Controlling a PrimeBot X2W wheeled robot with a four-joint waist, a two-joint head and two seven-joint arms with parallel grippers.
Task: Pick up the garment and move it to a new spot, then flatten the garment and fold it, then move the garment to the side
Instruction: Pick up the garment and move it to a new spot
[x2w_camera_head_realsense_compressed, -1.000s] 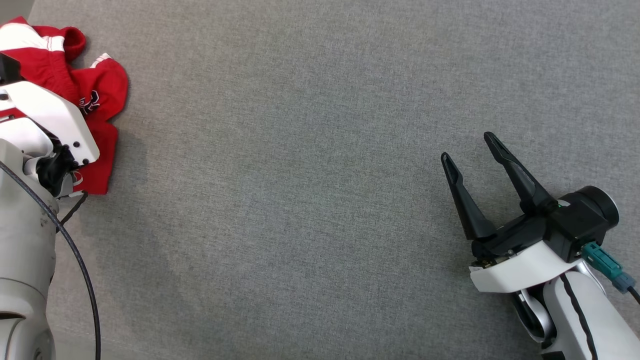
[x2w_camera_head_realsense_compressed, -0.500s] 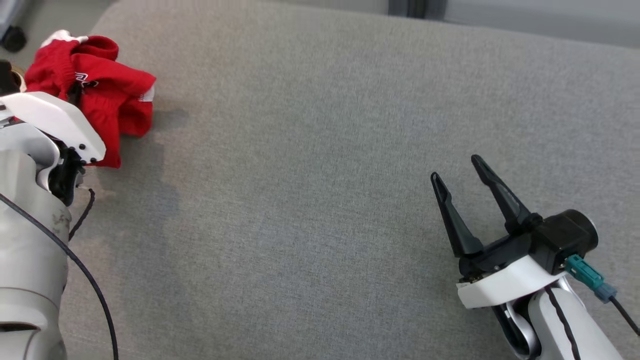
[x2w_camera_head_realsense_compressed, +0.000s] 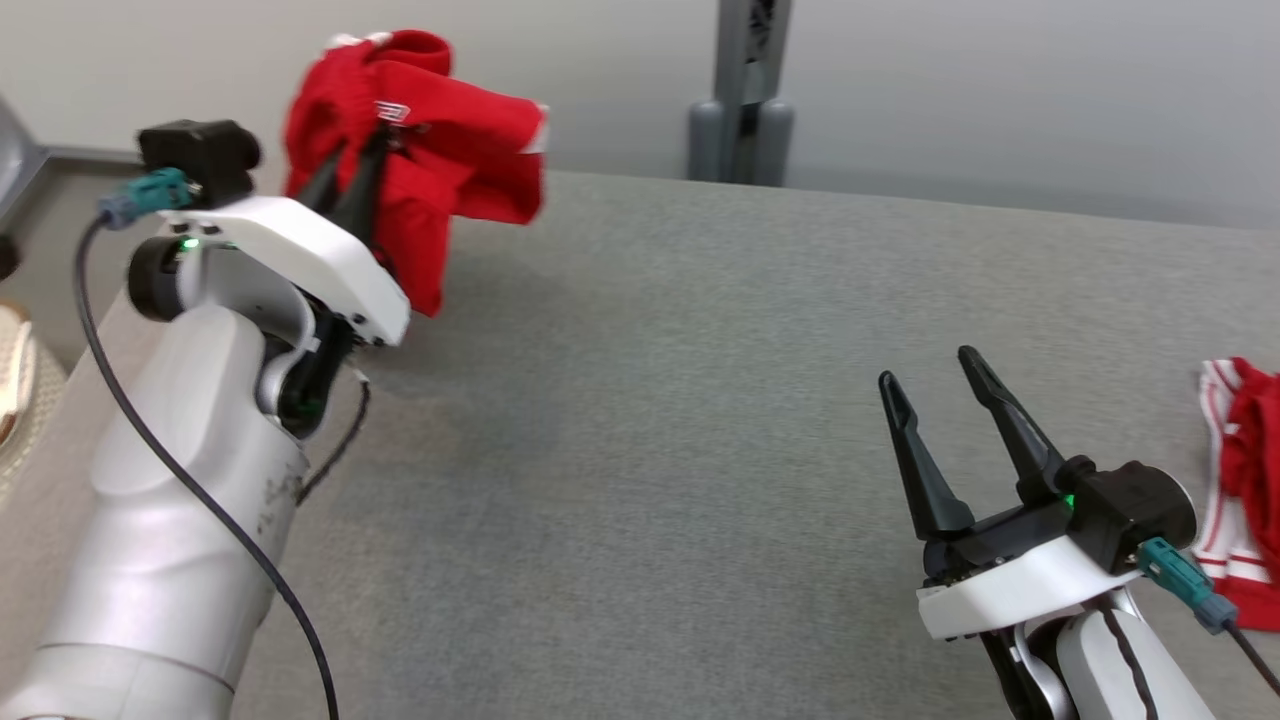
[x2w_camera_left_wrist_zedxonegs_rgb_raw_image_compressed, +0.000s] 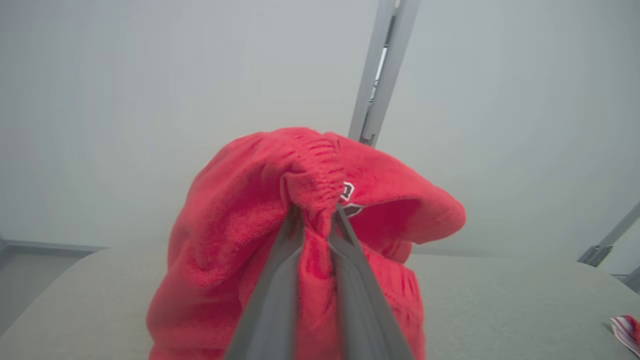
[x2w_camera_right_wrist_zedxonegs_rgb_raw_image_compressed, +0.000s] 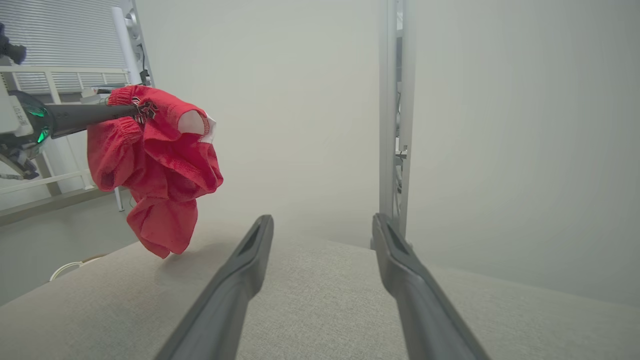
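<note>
The garment (x2w_camera_head_realsense_compressed: 440, 170) is a crumpled red piece with white trim and a small logo. It hangs bunched in the air above the far left part of the grey table (x2w_camera_head_realsense_compressed: 650, 400). My left gripper (x2w_camera_head_realsense_compressed: 360, 150) is shut on its gathered elastic edge. In the left wrist view the fingers pinch the red cloth (x2w_camera_left_wrist_zedxonegs_rgb_raw_image_compressed: 240, 225) at the left gripper (x2w_camera_left_wrist_zedxonegs_rgb_raw_image_compressed: 315, 210). The right wrist view shows the garment (x2w_camera_right_wrist_zedxonegs_rgb_raw_image_compressed: 155, 160) dangling just clear of the tabletop. My right gripper (x2w_camera_head_realsense_compressed: 928, 368) stands open at the lower right, nothing between its fingers (x2w_camera_right_wrist_zedxonegs_rgb_raw_image_compressed: 250, 260).
A second red and white striped cloth (x2w_camera_head_realsense_compressed: 1240, 480) lies at the table's right edge. A grey metal post (x2w_camera_head_realsense_compressed: 740, 90) rises behind the table's far edge. A pale wall lies beyond. The table's left edge runs close beside my left arm.
The head camera has tilted up, so the far edge and wall now show. My left gripper has lifted the garment off the table into the air. The right gripper stays open.
</note>
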